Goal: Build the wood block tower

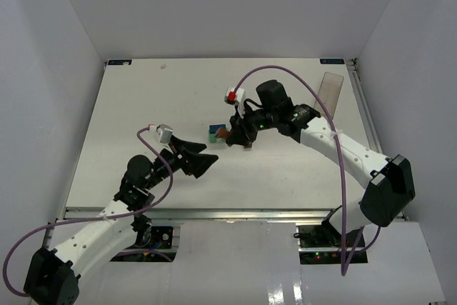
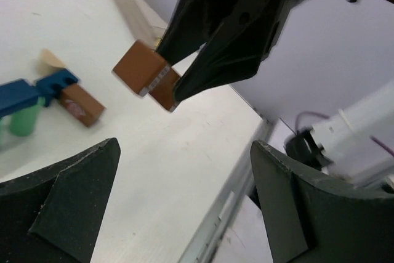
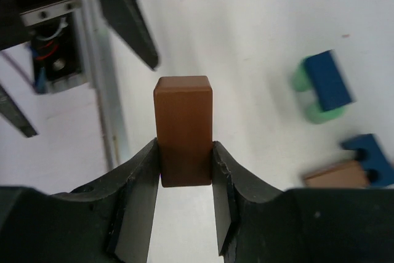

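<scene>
My right gripper [image 3: 184,173] is shut on a brown brick [image 3: 183,129], which it holds above the table; the brick [image 2: 146,73] also shows in the left wrist view, pinched by the right arm's black fingers [image 2: 209,72]. My left gripper [image 1: 208,163] is open with nothing between its fingers, just below and to the left of the brick. On the table, a blue piece [image 3: 328,80] rests across two green cylinders [image 3: 315,113]. Beside them lie another blue piece [image 3: 371,157] and a brown block [image 3: 334,175]. A tan piece [image 2: 52,60] lies behind them.
A clear plastic box [image 1: 332,89] lies at the back right of the white table [image 1: 143,105]. The table's metal front edge [image 2: 225,210] runs close under my left gripper. White walls enclose the table on three sides.
</scene>
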You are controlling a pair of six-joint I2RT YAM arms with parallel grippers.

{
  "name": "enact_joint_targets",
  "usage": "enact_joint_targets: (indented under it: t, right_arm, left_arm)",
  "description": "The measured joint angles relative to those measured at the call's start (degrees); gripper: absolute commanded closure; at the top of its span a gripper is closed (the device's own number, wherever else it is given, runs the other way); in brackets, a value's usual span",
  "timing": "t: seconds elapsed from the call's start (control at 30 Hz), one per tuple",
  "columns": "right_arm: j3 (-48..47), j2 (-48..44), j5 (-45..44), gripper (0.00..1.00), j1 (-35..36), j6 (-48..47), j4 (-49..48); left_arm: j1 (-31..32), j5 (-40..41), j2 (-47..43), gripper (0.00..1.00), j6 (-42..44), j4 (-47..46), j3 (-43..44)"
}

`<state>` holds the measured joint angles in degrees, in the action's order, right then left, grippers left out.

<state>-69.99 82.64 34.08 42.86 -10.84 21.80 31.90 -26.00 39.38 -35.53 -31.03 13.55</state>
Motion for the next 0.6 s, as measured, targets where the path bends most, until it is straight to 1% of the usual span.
enact_joint_targets:
  t: [0.1, 0.13, 0.23, 0.37, 0.47, 0.6]
  right_arm:
    - [-7.6, 4.2, -5.0, 0.92, -1.7, -4.4, 2.5]
    - [-10.5, 5.9, -6.4, 0.92, -1.9, -6.0, 2.9]
    - [-18.5, 11.1, -10.1, 0.92, -1.8, -11.0, 4.9]
    - [-23.5, 16.2, -13.2, 0.92, -1.7, -17.4, 6.0]
    - [-23.9, 19.2, -13.9, 0.92, -1.6, -22.5, 7.3]
    - [-24.0, 22.3, -14.3, 0.92, -1.3, -29.3, 8.7]
  left_arm:
    - [0.0, 9.8, -2.9, 0.02, -0.7, 7.4, 2.9]
    - [0.1, 14.6, -3.8, 0.02, -0.9, 10.6, 4.5]
    - [0.1, 24.0, -6.1, 0.02, -0.9, 14.8, 5.7]
    - [0.1, 30.9, -10.5, 0.02, -0.7, 17.4, 2.7]
    - [0.1, 35.2, -14.1, 0.02, -0.4, 18.4, -1.0]
    - [0.1, 39.2, -16.9, 0.02, 0.2, 20.2, -2.5]
